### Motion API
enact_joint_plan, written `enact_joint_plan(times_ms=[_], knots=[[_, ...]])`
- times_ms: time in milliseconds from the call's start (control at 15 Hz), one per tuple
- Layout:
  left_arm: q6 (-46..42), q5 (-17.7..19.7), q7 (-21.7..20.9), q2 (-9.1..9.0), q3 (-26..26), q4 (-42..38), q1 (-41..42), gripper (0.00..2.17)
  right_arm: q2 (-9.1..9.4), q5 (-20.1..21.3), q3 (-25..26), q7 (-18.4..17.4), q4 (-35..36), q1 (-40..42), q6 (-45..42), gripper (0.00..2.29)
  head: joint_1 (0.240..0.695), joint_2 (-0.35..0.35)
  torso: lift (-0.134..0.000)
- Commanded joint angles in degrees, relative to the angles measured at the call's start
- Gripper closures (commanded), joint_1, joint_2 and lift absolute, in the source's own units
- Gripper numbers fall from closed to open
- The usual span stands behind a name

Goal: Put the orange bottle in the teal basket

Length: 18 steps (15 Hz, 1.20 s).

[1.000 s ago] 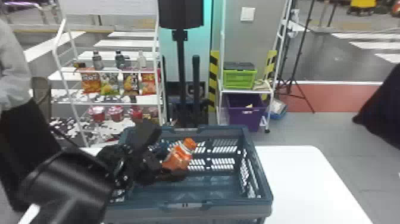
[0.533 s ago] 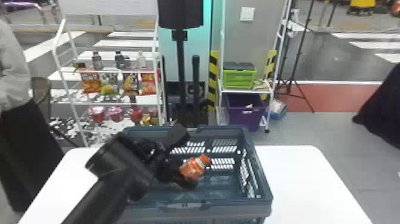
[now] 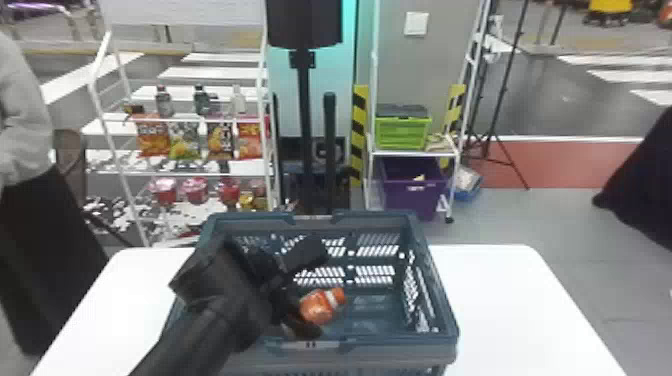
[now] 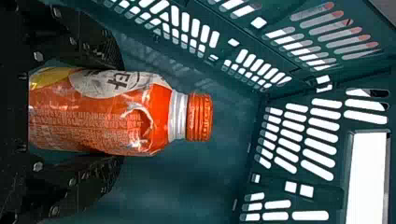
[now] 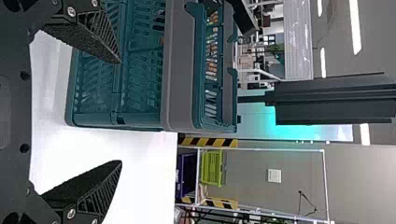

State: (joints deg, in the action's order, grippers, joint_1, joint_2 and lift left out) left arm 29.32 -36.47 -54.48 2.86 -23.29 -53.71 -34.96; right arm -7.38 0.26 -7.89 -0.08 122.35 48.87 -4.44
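Basically, pick's done & the carry's looking approx. done: L gripper (image 4: 121, 111) is clamping the orange bottle (image 4: 98, 123), fingers parting only by its width, & the bottle's lying tilted within the walls of the teal basket (image 3: 444, 305). Can't tell if it's touching bottom. Remaining: lowering if req'd, letting go, backing out. R gripper (image 5: 120, 112) is sitting empty nr the basket, fingers gaping wide
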Motion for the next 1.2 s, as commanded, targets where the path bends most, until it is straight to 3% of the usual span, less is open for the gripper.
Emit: enact_joint_plan(times_ms=[0, 267, 733, 867, 1000, 1133], knots=[[0.2, -0.5, 1.0, 0.04, 0.0, -0.5, 0.7, 0.18, 0.00, 0.0, 0.0, 0.0, 0.0, 0.0, 0.0, 0.13, 0.499, 0.000, 0.000], [0.9, -0.9, 3.6, -0.04, 1.9, -6.2, 3.4, 0.10, 0.09, 0.0, 0.0, 0.0, 0.0, 0.3, -0.2, 0.13, 0.499, 0.000, 0.000], [4.4, 0.5, 3.9, -0.22, 15.2, -32.2, 13.3, 0.11, 0.09, 0.1, 0.1, 0.0, 0.3, 0.8, -0.3, 0.13, 0.499, 0.000, 0.000], [7.0, 4.5, 4.3, -1.36, 19.9, -41.7, 17.3, 0.11, 0.09, 0.3, 0.1, 0.0, 0.4, 0.8, -0.3, 0.13, 0.499, 0.000, 0.000], [10.0, 11.5, 4.4, -2.86, 25.9, -52.0, 22.7, 0.11, 0.18, 0.3, 0.1, -0.1, 0.5, 0.8, -0.3, 0.13, 0.499, 0.000, 0.000], [12.8, 18.7, 6.1, -3.00, 31.9, -62.0, 29.3, 0.11, 0.09, 0.4, 0.1, -0.1, 1.0, 0.9, -0.3, 0.13, 0.499, 0.000, 0.000]])
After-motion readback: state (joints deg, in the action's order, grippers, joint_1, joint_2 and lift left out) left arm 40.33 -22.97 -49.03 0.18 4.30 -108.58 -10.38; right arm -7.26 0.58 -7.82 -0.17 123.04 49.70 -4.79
